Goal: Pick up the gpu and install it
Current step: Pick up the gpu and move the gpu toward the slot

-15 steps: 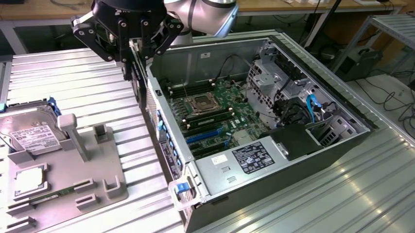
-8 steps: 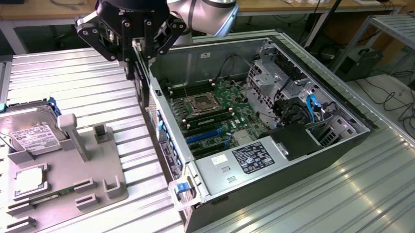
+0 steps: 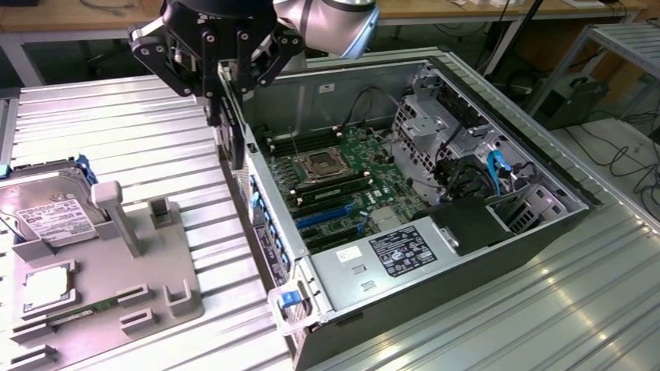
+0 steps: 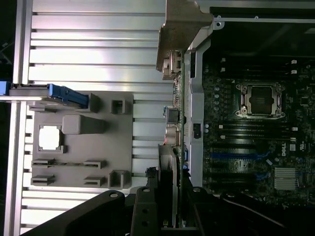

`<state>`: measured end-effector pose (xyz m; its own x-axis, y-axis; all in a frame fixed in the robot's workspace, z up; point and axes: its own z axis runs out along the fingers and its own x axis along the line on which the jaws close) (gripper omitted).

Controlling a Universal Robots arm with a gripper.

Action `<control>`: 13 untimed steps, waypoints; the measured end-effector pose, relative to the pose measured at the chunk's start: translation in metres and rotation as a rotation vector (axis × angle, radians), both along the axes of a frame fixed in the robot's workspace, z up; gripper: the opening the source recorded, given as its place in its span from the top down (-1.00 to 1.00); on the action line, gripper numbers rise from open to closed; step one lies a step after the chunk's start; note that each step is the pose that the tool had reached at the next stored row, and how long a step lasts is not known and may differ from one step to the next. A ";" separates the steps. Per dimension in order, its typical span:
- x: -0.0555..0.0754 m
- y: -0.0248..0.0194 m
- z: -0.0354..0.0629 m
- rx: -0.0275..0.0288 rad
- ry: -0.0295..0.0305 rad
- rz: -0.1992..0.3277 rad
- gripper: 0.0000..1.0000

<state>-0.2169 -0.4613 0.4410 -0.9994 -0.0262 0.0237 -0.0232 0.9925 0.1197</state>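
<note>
Currently logging end effector (image 3: 229,86) clenched on the gpu (image 3: 230,135), with the card pinched between the fingers (image 4: 147,206) and hanging edge-on below them. Seen from the wrist view as a thin strip (image 4: 176,115) running away from the end effector, pale metal bracket at its far end. Held high, above the wall of the open computer case (image 3: 577,193) on the exterior view's left, roughly in line with that wall; cannot tell whether just inside it or just outside. Not seated in any slot.

Inside the case: motherboard (image 3: 356,182) exposed, with the CPU socket (image 3: 318,162) toward the far side and the blue expansion slots (image 3: 328,216) nearer. Same board (image 4: 246,142) and socket (image 4: 261,100) visible from the wrist.

On the exterior view's left, well apart from the case: grey fixture plate (image 3: 154,270) resting on the ribbed metal desk (image 3: 124,124). Silver hard drive (image 3: 46,212) with white label propped at the plate's far left corner. Narrow green memory stick (image 3: 77,317) lying in a holder at the near edge.
</note>
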 end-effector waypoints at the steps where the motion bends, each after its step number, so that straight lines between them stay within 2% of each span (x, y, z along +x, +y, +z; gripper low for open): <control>1: 0.001 0.0000 0.0000 0.0000 0.0000 0.000 0.45; 13: 0.008 0.0000 -0.0001 0.0000 0.0000 0.000 0.45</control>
<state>-0.2091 -0.4612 0.4409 -0.9994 -0.0262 0.0238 -0.0231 0.9925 0.1197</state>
